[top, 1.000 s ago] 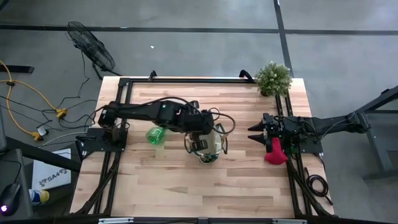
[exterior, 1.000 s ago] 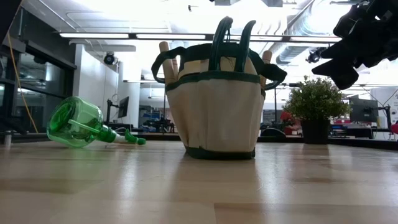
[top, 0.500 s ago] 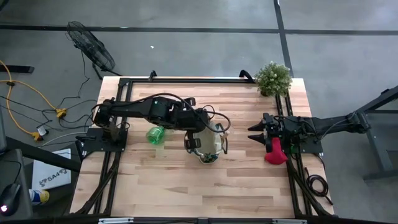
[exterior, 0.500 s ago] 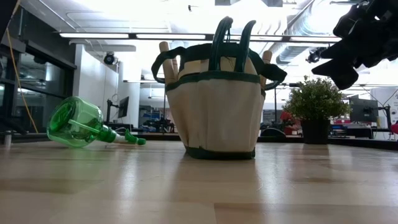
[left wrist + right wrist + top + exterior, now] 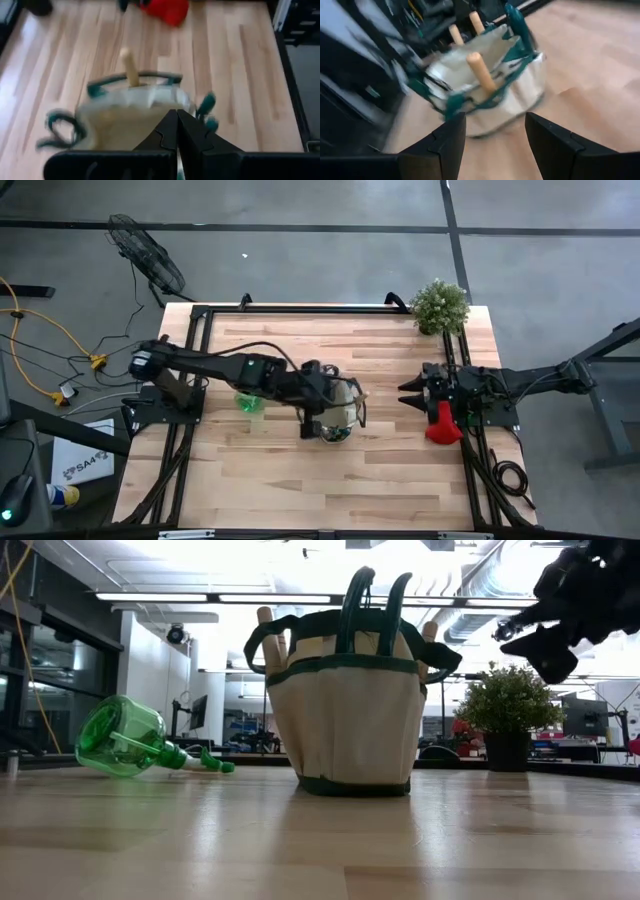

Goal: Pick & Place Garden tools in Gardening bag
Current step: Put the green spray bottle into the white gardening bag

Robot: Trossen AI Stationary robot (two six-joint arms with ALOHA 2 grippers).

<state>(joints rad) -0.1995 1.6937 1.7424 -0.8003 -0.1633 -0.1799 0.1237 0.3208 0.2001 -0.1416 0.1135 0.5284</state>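
1. Our left jaws (image 5: 176, 131) are pressed shut, empty, right above the bag (image 5: 338, 410) mid-counter.
2. Our right jaws (image 5: 495, 137) are half open, empty – near the glove (image 5: 441, 423).
3. The bottle (image 5: 125, 737) lies beside the bag.

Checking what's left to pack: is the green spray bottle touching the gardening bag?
Apart. The low view shows bare table between the spray bottle and the gardening bag.

Spray bottle (image 5: 249, 398) left of bag (image 5: 338, 408)

Robotics lab, exposed ceiling ducts (image 5: 480, 610), monitors (image 5: 585, 717)
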